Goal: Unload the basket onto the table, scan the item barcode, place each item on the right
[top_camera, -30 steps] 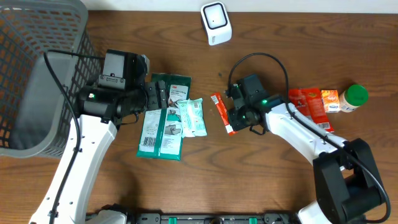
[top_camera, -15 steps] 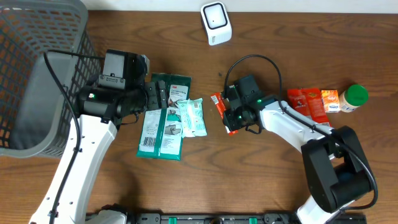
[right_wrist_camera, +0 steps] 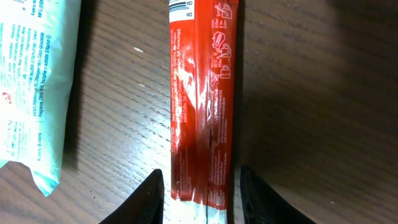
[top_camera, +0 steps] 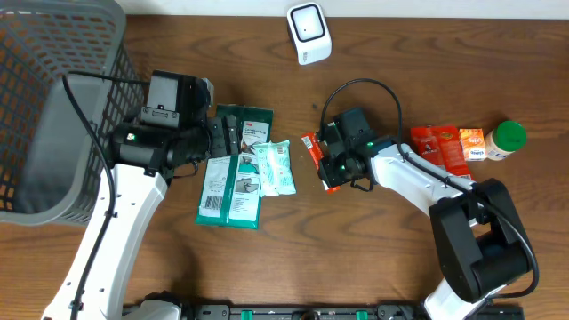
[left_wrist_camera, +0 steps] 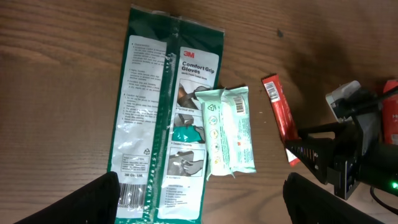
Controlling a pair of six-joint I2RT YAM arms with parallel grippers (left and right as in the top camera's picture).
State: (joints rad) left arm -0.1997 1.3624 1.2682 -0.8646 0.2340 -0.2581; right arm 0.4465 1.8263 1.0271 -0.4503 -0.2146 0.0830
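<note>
item: long, narrow red foil stick packet [right_wrist_camera: 202,106] with white print, lying flat on the brown wooden table [top_camera: 356,249], near the middle and a little right of centre.
item's lie: slanted in the overhead view, upper end toward the left, printed face up.
barcode: a white barcode patch [right_wrist_camera: 186,6] sits at the packet's far end from the fingers, facing up, cut off by the top edge of the right wrist view.
right gripper [right_wrist_camera: 200,196]: low over the packet's near end, one dark finger on each side of it; jaws are apart, with a thin strip of table showing beside the packet, so it straddles the packet rather than pinching it.
left gripper [left_wrist_camera: 202,186]: spread wide, nothing between its fingers, hanging above the green packet.
green packet: flat dark green plastic packet of gloves [left_wrist_camera: 155,112], left of the item and well apart from it.
wipes: pale mint soft pack of wipes [left_wrist_camera: 229,130], overlapping the green packet's right edge, near the red packet but not touching it.
scanner: small white box-shaped scanner [top_camera: 308,32] at the table's far edge, well apart from the item.
basket: grey plastic mesh basket [top_camera: 107,53] at the far left.
right side: red and orange flat packets [top_camera: 440,147] with a green-lidded bottle [top_camera: 507,140] just beside them.
</note>
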